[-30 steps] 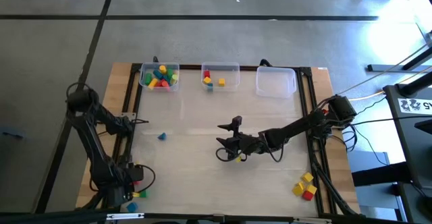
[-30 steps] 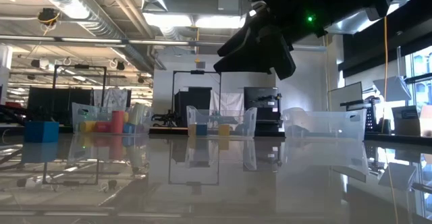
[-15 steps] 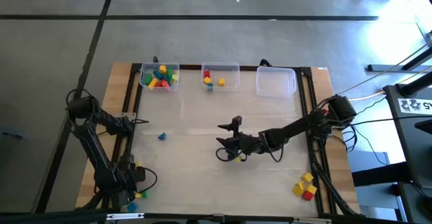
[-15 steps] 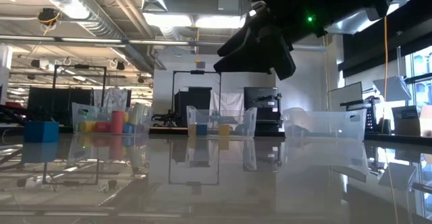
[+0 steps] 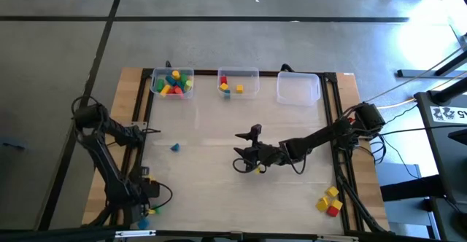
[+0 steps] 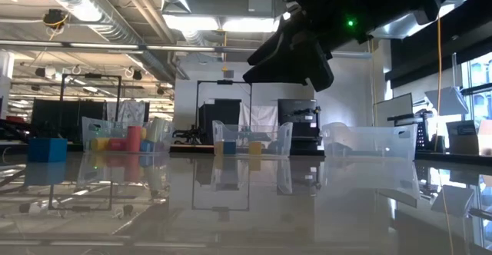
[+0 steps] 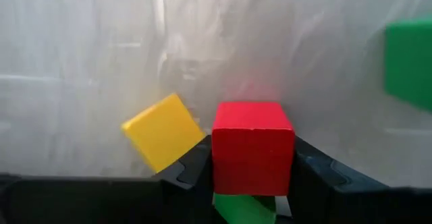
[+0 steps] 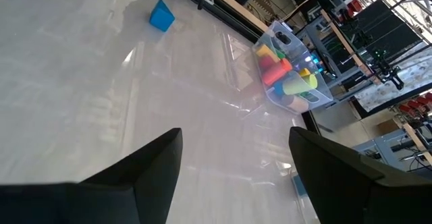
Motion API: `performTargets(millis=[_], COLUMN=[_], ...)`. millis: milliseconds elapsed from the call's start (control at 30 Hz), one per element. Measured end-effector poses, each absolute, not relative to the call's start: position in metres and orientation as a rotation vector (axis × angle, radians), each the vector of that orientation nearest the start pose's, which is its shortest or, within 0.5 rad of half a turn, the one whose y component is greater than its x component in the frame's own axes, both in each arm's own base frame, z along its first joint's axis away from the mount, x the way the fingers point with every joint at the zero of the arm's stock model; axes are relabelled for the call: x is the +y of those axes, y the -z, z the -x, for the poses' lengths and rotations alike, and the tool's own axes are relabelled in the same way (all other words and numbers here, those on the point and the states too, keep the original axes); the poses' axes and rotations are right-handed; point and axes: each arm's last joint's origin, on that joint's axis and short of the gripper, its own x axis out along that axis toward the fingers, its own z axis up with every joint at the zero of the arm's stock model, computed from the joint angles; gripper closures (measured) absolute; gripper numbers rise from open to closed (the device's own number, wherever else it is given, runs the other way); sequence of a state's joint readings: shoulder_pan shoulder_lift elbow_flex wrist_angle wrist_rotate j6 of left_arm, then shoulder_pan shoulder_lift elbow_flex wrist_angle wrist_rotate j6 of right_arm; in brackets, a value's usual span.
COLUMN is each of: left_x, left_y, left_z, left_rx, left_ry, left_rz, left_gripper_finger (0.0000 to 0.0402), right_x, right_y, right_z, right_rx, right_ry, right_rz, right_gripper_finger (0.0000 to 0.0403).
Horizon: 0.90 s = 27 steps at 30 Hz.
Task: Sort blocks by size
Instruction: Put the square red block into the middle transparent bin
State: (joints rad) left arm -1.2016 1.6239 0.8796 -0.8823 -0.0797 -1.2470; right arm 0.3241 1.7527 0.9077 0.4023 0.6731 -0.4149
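Two grippers are seen over the table (image 5: pixel 219 191). The left gripper (image 7: pixel 251 166) is lowered at the near left corner, where a red cube (image 7: pixel 252 146) is framed between its dark fingers (image 7: pixel 194 164); whether the pads actually press on the cube cannot be told. A yellow cube (image 7: pixel 163 131) is tilted just beside the red one, touching one finger, a green piece (image 7: pixel 244 209) is partly hidden under the red cube, and another green block (image 7: pixel 408 62) is seen farther off. The right gripper (image 8: pixel 233 163) is held above the middle of the table with its fingers spread wide and nothing between them. A small blue block (image 5: pixel 174 147) lies alone on the left half. Mixed blocks fill the left bin (image 5: pixel 171 83), a few lie in the middle bin (image 5: pixel 238 82), and the right bin (image 5: pixel 298 89) stands beside them. Yellow and red blocks (image 5: pixel 330 200) are grouped near the near right corner.
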Motion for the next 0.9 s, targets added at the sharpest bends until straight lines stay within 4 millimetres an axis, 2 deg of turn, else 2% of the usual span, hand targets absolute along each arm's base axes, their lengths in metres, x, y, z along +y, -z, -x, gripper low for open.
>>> performTargets(millis=[200,433,600,900], left_x=[-0.224,-0.201,-0.179,-0.131], left_y=[-0.163,-0.191,-0.214,-0.244], left_z=[-0.111,-0.132,-0.146,-0.168], left_rx=[1.495,1.403,1.264,1.039], left_ry=[-0.057,-0.027,-0.016,-0.114], left_rz=[0.014,0.094,0.091,0.035], left_gripper_finger=[0.0264,0.0271,0.0265,0.0263], right_x=[0.097,0.097,0.097,0.097], right_y=[-0.181,-0.181,-0.181,-0.181], right_z=[-0.344,-0.344,-0.344,-0.344], right_rx=[0.460,0.459,0.459,0.460], right_ry=[0.259,0.258,0.258,0.258], right_rz=[0.618,0.618,0.619,0.619], right_gripper_finger=[0.0125,0.0125,0.0125,0.0125])
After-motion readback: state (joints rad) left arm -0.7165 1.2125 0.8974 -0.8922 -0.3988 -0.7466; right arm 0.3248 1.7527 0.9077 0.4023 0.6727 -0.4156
